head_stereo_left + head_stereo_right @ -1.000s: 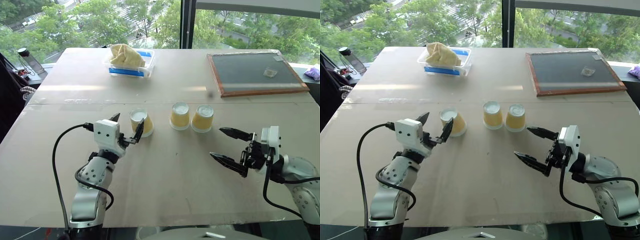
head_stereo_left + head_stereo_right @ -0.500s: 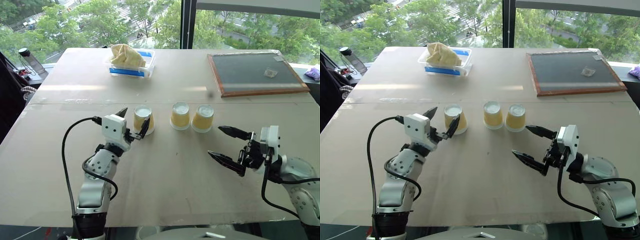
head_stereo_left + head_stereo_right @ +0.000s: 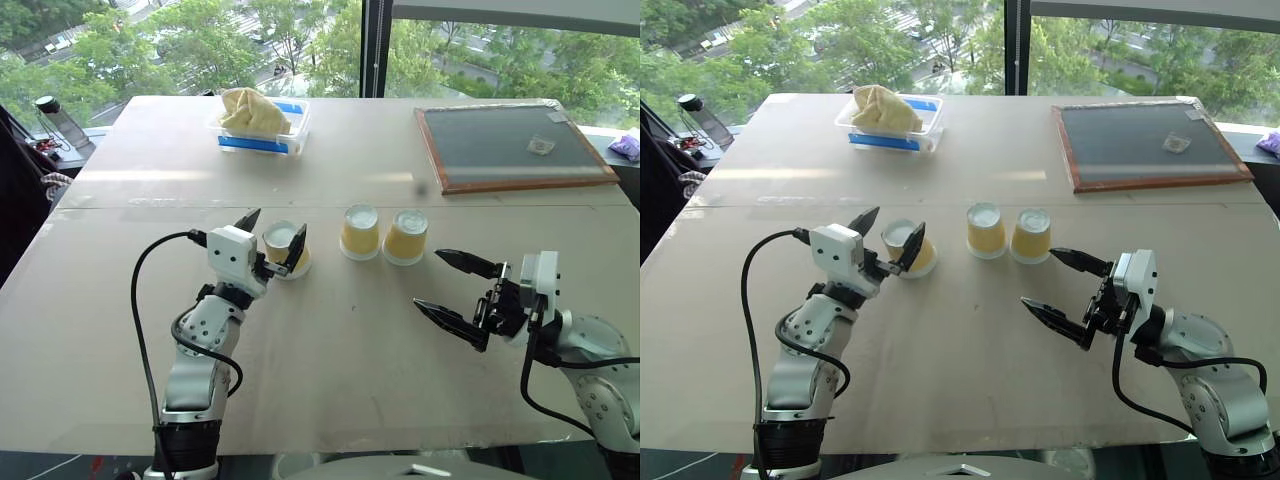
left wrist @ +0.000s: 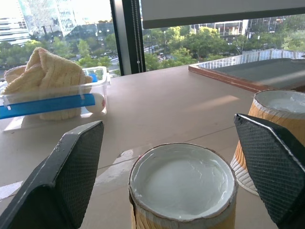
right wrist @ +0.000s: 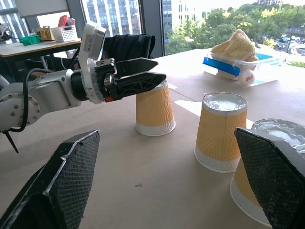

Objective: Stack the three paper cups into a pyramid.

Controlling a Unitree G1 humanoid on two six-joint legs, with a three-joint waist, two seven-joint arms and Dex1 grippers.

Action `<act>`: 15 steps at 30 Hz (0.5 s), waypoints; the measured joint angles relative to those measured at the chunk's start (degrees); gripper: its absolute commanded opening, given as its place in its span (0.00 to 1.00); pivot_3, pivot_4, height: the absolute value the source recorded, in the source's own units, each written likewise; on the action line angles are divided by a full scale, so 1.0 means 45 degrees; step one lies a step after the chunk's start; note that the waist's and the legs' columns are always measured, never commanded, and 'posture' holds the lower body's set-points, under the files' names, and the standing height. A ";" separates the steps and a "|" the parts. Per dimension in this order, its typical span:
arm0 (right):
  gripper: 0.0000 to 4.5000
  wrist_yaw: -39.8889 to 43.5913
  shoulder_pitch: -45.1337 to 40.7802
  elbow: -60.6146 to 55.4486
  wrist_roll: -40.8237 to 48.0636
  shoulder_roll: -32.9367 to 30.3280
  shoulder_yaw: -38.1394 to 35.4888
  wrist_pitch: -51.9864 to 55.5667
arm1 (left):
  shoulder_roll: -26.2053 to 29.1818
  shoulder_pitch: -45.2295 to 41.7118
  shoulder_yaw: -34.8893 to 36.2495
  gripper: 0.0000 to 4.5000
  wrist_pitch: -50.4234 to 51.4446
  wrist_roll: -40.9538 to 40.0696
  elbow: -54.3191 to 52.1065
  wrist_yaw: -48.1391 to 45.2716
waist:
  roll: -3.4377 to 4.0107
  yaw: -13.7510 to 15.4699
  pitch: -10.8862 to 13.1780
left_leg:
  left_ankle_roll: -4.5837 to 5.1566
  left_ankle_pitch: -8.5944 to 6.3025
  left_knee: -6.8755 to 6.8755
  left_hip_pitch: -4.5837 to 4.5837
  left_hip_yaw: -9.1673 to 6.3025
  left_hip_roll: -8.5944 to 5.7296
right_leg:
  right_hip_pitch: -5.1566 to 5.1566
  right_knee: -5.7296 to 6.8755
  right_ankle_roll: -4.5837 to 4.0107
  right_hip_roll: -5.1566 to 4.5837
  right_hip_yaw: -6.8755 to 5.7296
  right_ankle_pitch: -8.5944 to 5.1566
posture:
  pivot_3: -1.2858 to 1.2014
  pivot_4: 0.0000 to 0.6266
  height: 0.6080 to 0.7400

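The left gripper stands spread wide around the upside-down yellow-orange tapered paper cup, its axis upright, at 12 o'clock from the wrist. The two other cups stand at its 3 o'clock on the surface. The right gripper, also spread and empty, is farther.

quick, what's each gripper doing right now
left gripper: open, its fingers either side of the leftmost cup, not gripping it.
right gripper: open, holding nothing.
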 measured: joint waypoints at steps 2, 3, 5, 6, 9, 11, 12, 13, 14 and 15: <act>0.99 -0.0001 0.0022 0.0000 -0.0001 0.0007 0.0001 -0.0004 | 0.0094 0.0176 -0.0112 1.00 0.0167 0.0038 0.0045 -0.0055 | 0.0000 -0.0013 0.0000 | 0.0000 0.0000 -0.0001 0.0000 -0.0001 0.0000 | 0.0000 0.0000 0.0000 0.0000 0.0000 0.0000 | 0.52 0.24 1.00; 0.99 -0.0002 0.0039 0.0000 -0.0002 0.0012 0.0001 -0.0004 | 0.0102 0.0266 -0.0156 1.00 0.0240 0.0063 0.0077 -0.0070 | 0.0000 -0.0015 0.0000 | 0.0000 0.0000 -0.0001 -0.0001 -0.0002 0.0001 | 0.0000 0.0000 0.0000 0.0000 0.0000 0.0000 | 0.52 0.24 1.00; 0.99 -0.0002 0.0046 0.0000 -0.0003 0.0022 0.0008 -0.0007 | 0.0162 0.0359 -0.0218 1.00 0.0462 0.0118 0.0232 -0.0089 | 0.0000 -0.0016 0.0000 | 0.0000 0.0000 0.0000 -0.0001 -0.0003 0.0001 | 0.0000 0.0000 0.0000 0.0000 0.0000 0.0000 | 0.52 0.24 1.00; 0.99 -0.0002 0.0047 0.0000 -0.0003 0.0023 0.0008 -0.0008 | 0.0176 0.0363 -0.0217 1.00 0.0490 0.0133 0.0250 -0.0090 | 0.0000 -0.0016 0.0000 | 0.0000 0.0000 0.0000 0.0000 -0.0003 0.0001 | 0.0000 0.0001 0.0000 0.0001 0.0000 0.0000 | 0.52 0.24 1.00; 0.99 -0.0001 0.0062 -0.0001 -0.0003 0.0031 0.0014 -0.0013 | 0.0182 0.0334 -0.0217 1.00 0.0489 0.0159 0.0276 -0.0121 | 0.0000 -0.0003 0.0000 | 0.0000 0.0000 0.0001 0.0000 -0.0002 0.0001 | 0.0000 0.0001 0.0000 0.0000 -0.0001 0.0000 | 0.52 0.24 1.00; 0.99 0.0001 0.0099 0.0000 -0.0003 0.0032 0.0017 -0.0017 | 0.0192 0.0257 -0.0216 1.00 0.0484 0.0160 0.0409 -0.0185 | 0.0000 -0.0004 0.0000 | 0.0000 0.0000 0.0001 0.0000 -0.0002 0.0000 | 0.0000 0.0001 0.0000 0.0000 -0.0001 0.0000 | 0.52 0.24 1.00; 0.99 0.0003 0.0110 0.0000 -0.0003 0.0033 0.0019 -0.0020 | 0.0198 0.0234 -0.0215 1.00 0.0483 0.0160 0.0461 -0.0193 | 0.0000 -0.0007 0.0000 | 0.0000 0.0000 0.0001 0.0000 -0.0003 0.0001 | 0.0000 0.0001 0.0000 0.0000 -0.0001 0.0000 | 0.52 0.24 1.00; 1.00 0.0003 0.0117 0.0000 -0.0003 0.0037 0.0031 -0.0024 | 0.0202 0.0217 -0.0212 0.94 0.0482 0.0159 0.0520 -0.0204 | 0.0000 -0.0009 0.0000 | 0.0000 0.0000 0.0000 0.0000 -0.0003 0.0001 | 0.0000 0.0000 0.0000 0.0000 -0.0001 0.0000 | 0.52 0.24 1.00; 1.00 0.0002 0.0117 0.0000 -0.0003 0.0037 0.0045 -0.0027 | 0.0203 0.0217 -0.0211 0.88 0.0481 0.0160 0.0520 -0.0205 | 0.0000 -0.0009 0.0000 | 0.0000 0.0000 0.0000 -0.0001 -0.0003 0.0001 | 0.0000 0.0000 0.0000 0.0000 -0.0001 0.0000 | 0.52 0.24 1.00; 1.00 0.0002 0.0118 -0.0001 -0.0003 0.0040 0.0089 -0.0036 | 0.0202 0.0212 -0.0209 0.83 0.0468 0.0157 0.0523 -0.0205 | 0.0000 -0.0011 0.0000 | 0.0000 0.0000 0.0000 0.0000 -0.0004 0.0001 | -0.0001 0.0000 0.0000 -0.0001 -0.0001 0.0000 | 0.52 0.24 1.00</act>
